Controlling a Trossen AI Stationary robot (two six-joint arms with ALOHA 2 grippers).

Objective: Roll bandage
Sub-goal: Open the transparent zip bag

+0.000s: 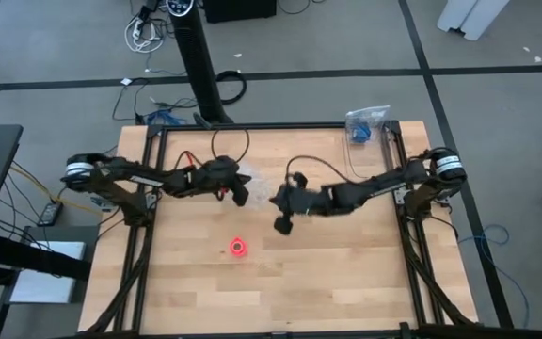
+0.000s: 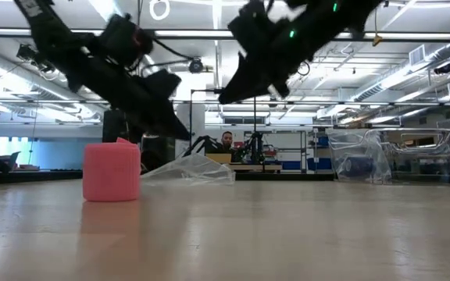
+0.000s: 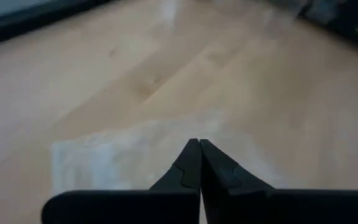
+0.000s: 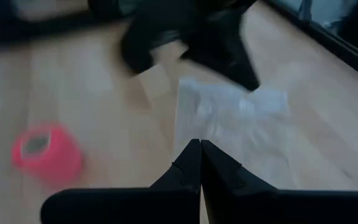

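Bandage (image 1: 240, 247) looking fully rolled; little seems left to do.
It is standing alone on the table (image 1: 346, 273), near of both arms, while the left pincer (image 1: 240, 196) and right pincer (image 1: 282, 224) are hovering above, pressed together and empty.

Place: you are in a robotics lab or workshop hall.
Table (image 1: 346, 273): your wooden top sits in a black metal frame.
Floor: grey around the table, with loose cables (image 1: 144, 33) behind it.
Room: beyond the table you see ceiling strip lights (image 2: 412, 78), shelves and a seated person (image 2: 226, 141).
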